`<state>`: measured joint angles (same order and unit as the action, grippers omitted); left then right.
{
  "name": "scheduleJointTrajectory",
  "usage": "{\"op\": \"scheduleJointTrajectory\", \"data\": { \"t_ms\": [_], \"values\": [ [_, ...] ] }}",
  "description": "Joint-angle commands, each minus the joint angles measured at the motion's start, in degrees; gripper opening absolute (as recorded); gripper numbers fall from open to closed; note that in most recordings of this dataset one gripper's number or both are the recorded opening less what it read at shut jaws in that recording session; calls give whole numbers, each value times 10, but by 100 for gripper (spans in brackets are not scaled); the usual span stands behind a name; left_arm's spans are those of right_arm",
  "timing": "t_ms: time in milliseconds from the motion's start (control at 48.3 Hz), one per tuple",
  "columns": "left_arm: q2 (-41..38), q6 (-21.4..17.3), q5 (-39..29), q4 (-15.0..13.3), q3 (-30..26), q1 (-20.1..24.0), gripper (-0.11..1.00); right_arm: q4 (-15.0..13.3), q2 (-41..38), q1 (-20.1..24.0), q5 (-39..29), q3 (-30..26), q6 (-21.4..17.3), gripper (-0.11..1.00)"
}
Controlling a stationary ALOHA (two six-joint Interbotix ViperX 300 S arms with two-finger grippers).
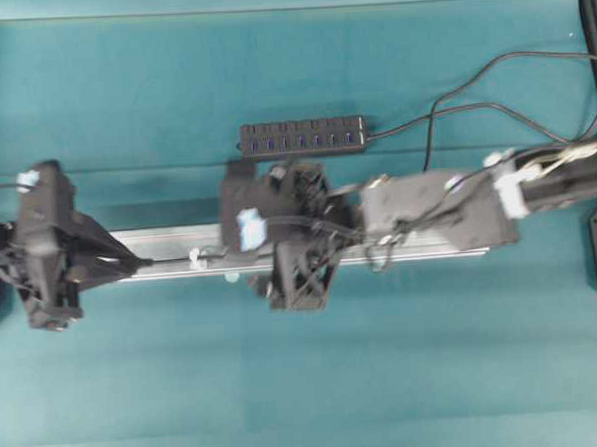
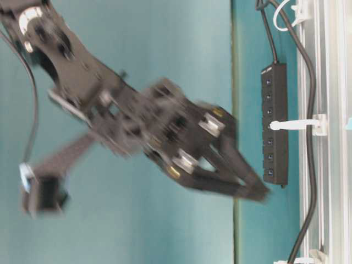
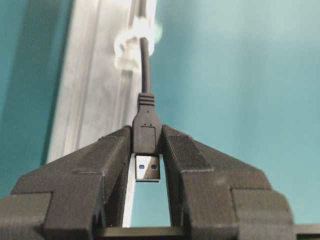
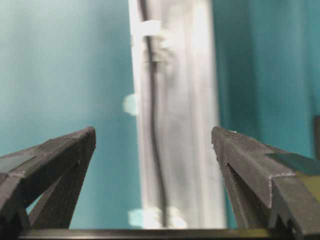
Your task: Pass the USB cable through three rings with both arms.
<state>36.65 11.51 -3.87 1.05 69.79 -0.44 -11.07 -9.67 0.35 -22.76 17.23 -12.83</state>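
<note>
— USB cable [image 3: 145, 75] first: where was it?

— Its plug [image 3: 147, 145] sat clamped between the fingers of my left gripper [image 3: 147, 150], metal tip pointing back toward my wrist, cord running straight ahead along the silver rail [image 3: 95, 100] and through a pale ring [image 3: 131, 45] just beyond my fingertips.

— And your other hand?

— My right gripper [image 4: 152, 142] hung over the same rail with its fingers spread wide apart, holding nothing. Below it the cord [image 4: 155, 125] lay along the rail's groove and passed a second ring [image 4: 147, 27] farther on.

— What crowded the scene?

— From overhead, my right arm [image 1: 438, 211] stretched across the rail's right half and hid much of it, so I could not tell how the cord ran there. Beyond the rail lay a black multi-port hub [image 1: 302, 136] on the teal cloth [image 1: 306, 363], its own leads looping off to the far right, well apart from my left gripper but close beside my right one.
</note>
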Motion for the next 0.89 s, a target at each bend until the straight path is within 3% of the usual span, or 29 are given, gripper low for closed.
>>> {"op": "scheduleJointTrajectory", "data": {
  "t_ms": [0, 228, 869],
  "values": [
    [25, 1, -2, 2, -4, -1, 26, -1, 41, -8, 22, 16, -15, 89],
    [69, 1, -18, 2, -4, 1, 26, -3, 77, -11, 62, 63, -22, 88],
    [73, 1, -15, 2, -8, 4, 26, -3, 197, 4, 95, 186, -23, 86]
  ]
}}
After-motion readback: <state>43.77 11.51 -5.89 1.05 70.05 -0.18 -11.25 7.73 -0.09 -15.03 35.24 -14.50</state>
